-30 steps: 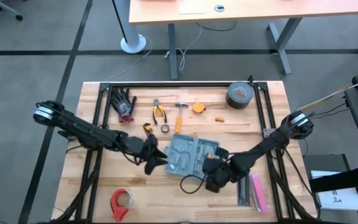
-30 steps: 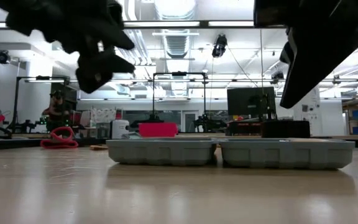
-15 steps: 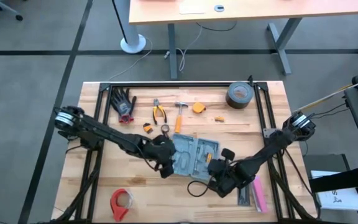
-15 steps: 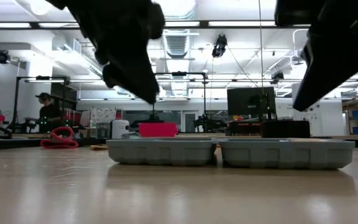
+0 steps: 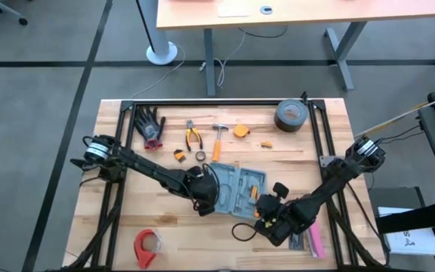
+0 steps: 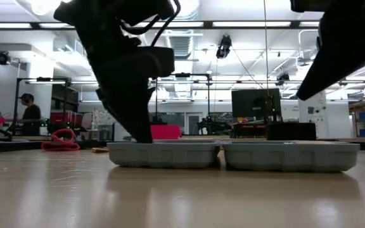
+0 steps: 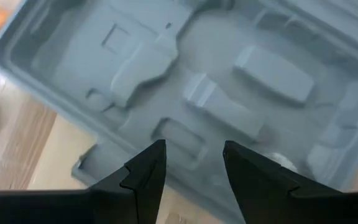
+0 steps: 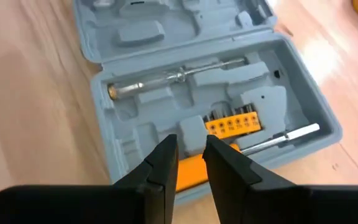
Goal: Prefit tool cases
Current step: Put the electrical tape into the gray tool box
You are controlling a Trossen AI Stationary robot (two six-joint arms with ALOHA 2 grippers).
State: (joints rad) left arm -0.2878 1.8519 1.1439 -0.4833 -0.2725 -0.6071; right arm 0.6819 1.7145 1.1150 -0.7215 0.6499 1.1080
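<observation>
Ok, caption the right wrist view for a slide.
Right pincer hovers over the open tool case with orange bit holder.

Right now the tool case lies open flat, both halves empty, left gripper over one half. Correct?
Not quite. Only the half under the left gripper is empty. The right wrist view shows the tool case's other half holding an orange bit holder and metal tools.

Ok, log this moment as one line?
tool case open flat on table | left gripper open over its empty half | right gripper slightly open over bit-holder half

No readable text, labels, brands or numbers anywhere.
</observation>
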